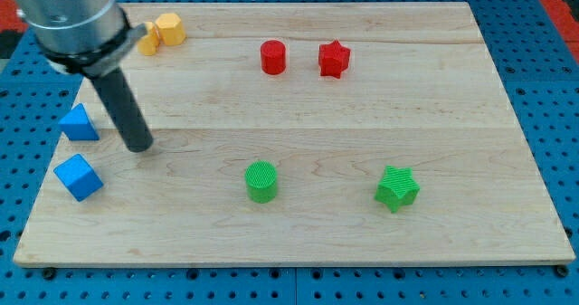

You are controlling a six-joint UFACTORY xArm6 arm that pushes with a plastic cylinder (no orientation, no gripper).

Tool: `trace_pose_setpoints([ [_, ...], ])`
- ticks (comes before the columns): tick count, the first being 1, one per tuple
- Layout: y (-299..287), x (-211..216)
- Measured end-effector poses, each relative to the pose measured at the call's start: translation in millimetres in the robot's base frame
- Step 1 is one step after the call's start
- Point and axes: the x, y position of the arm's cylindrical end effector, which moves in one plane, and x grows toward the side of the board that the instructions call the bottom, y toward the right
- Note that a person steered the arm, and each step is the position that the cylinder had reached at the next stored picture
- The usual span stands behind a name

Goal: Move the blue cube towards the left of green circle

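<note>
The blue cube lies near the board's left edge, low in the view. The green circle, a short green cylinder, stands to its right near the board's middle bottom. My tip is on the board above and to the right of the blue cube, apart from it. A blue triangular block lies just left of the rod.
A green star lies right of the green circle. A red cylinder and a red star sit near the view's top. Two yellow blocks sit at the top left. The wooden board rests on a blue pegboard.
</note>
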Motion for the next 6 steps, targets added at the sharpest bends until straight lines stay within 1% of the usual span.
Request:
trace_pose_setpoints([
  [1,2,29],
  [2,-34,25],
  [3,-3,100],
  [4,-41,126],
  [5,-105,86],
  [6,-129,63],
])
